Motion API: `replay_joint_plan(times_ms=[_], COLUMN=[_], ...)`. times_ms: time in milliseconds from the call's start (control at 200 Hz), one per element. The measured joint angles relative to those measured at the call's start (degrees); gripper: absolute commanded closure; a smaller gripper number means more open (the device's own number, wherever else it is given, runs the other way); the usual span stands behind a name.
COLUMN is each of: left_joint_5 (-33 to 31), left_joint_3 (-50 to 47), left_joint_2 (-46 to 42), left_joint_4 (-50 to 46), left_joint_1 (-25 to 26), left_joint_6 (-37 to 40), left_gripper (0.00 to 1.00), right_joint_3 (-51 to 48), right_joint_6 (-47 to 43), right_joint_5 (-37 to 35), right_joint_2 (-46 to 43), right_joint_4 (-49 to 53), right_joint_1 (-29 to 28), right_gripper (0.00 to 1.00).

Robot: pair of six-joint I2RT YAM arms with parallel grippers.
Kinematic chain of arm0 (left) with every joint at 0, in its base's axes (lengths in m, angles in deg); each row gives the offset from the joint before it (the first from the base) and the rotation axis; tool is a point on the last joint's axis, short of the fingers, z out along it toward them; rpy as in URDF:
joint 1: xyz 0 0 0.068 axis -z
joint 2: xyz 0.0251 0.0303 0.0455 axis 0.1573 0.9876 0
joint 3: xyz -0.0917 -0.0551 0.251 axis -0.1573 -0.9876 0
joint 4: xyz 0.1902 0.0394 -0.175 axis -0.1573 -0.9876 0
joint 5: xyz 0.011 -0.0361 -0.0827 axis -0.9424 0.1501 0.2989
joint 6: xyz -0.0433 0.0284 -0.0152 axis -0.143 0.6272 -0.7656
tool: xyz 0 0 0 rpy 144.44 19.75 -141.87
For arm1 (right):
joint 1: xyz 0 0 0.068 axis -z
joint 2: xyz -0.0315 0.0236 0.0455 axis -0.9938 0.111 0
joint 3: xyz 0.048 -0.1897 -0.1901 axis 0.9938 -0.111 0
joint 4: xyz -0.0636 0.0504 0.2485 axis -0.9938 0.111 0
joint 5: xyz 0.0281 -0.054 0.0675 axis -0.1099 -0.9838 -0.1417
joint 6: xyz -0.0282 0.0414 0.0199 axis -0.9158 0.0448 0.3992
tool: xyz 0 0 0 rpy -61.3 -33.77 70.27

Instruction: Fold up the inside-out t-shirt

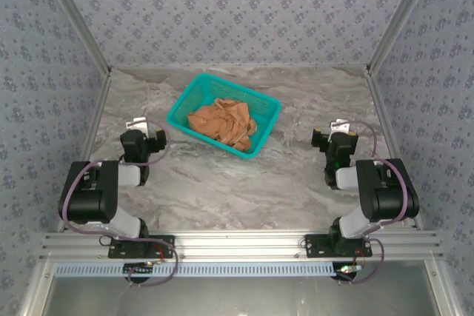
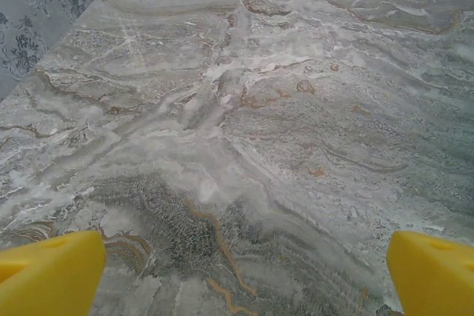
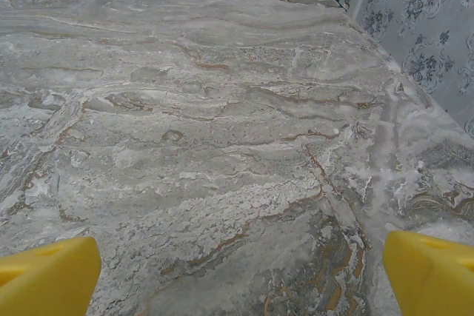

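Inside-out t-shirt: orange-tan, bunched up in teal mesh basket, set askew toward far edge of counter, approx mid-width. Left hand near left edge, just beside basket, yellow fingers spread wide w/ bare marble showing btwn. Right hand near right edge, likewise spread wide, yellow fingertips at lower corners of wrist view, bare counter btwn.
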Motion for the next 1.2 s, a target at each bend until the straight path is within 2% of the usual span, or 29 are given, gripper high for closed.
replay_joint_plan(times_ms=[829,914,1004,1084,1199], left_joint_5=[0.22,-0.85,-3.58,-4.70,0.94], left_joint_3=[0.02,1.09,4.81,9.27,14.93], left_joint_2=[0.00,-1.18,-7.32,-13.84,-19.61], left_joint_4=[-0.04,-3.65,-14.21,-21.49,-26.77], left_joint_1=[-0.63,-0.63,-0.76,-1.16,-1.22], left_joint_6=[-0.04,-0.50,-2.67,-5.81,-10.93], left_gripper=[0.02,0.02,0.02,0.02,0.03], right_joint_3=[0.00,-0.28,-0.52,0.13,4.94], right_joint_6=[0.07,-0.15,-1.55,-0.59,6.82], right_joint_5=[-0.22,-0.24,-3.19,-4.83,-4.81], right_joint_2=[-0.04,-0.50,-4.52,-12.98,-23.85], right_joint_4=[0.00,-0.33,2.29,8.66,19.17], right_joint_1=[0.63,0.31,-2.16,-4.39,-6.60], right_gripper=[0.00,0.00,0.00,0.01,0.06])
